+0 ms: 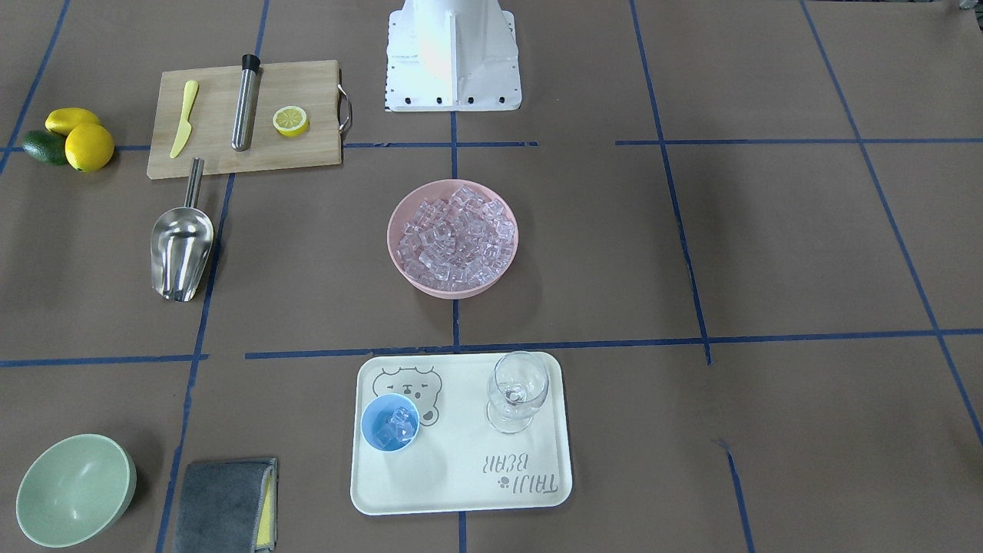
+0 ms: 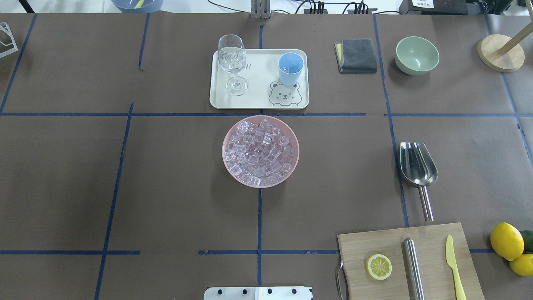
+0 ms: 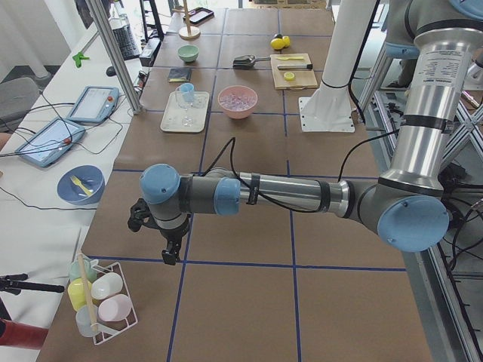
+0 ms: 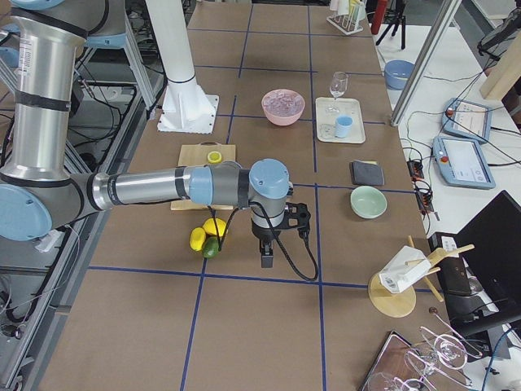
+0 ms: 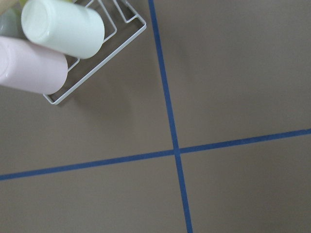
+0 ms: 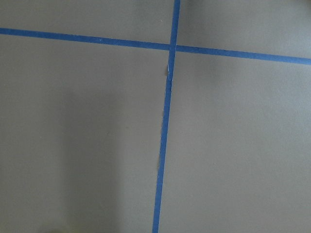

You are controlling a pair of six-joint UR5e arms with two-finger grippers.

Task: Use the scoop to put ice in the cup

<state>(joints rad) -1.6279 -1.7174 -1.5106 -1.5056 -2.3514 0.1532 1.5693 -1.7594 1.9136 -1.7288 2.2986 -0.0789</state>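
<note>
The ice (image 1: 453, 234) fills a pink bowl (image 2: 228, 166) at the table's middle. The light-blue cup (image 1: 390, 422) stands on a cream tray (image 1: 461, 491) and holds a few clear cubes; it also shows in the overhead view (image 2: 290, 68). The steel scoop (image 1: 181, 246) lies empty on the table beside the cutting board, also in the overhead view (image 2: 417, 164). My left gripper (image 3: 167, 253) hangs over the table's far left end, and my right gripper (image 4: 267, 254) over the far right end, both far from the scoop. I cannot tell whether either is open or shut.
A stemmed glass (image 1: 518, 392) stands on the tray. A cutting board (image 1: 246, 119) holds a steel cylinder, a half lemon and a yellow knife. Lemons (image 1: 81, 138), a green bowl (image 1: 73, 488) and a grey cloth (image 1: 226, 507) lie around. A wire rack of cups (image 5: 58, 43) is near my left gripper.
</note>
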